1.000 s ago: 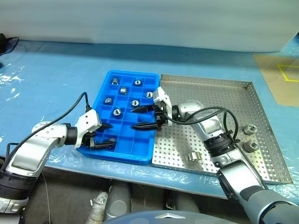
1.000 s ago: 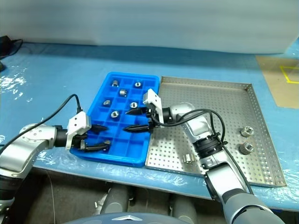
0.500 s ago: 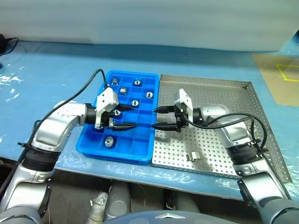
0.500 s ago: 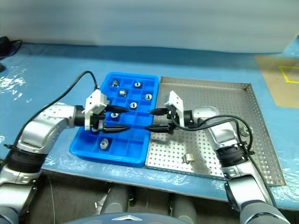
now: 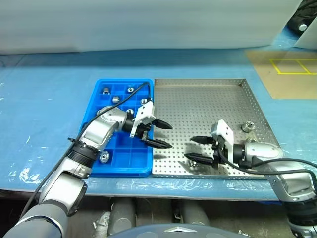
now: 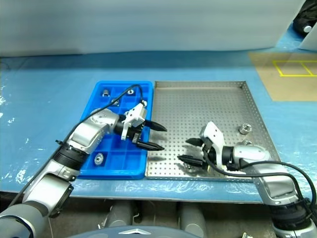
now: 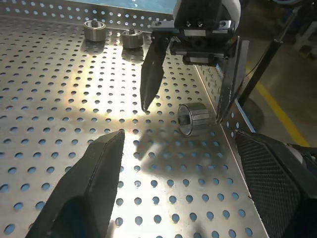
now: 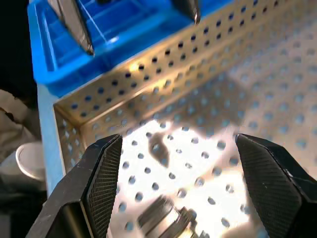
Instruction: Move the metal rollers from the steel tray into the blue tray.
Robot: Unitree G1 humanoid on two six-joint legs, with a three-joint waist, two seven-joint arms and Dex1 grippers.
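Left wrist view: shiny silver metal roller (image 7: 194, 119) lay on its side near the perforated square steel tray's (image 7: 59, 89) near rim.
Both grippers, left (image 5: 161, 135) and right (image 5: 198, 148), gaped wide and empty; rigid, slick, likely to roll, best pinched across its flat ends.

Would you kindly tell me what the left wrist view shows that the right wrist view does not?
Left wrist view: the open right end effector and two upright metal rollers near the far rim of the steel tray. Right wrist view: the blue tray and the open left end effector. Both: the steel tray's perforated floor and a roller lying on its side, apparently the same one.
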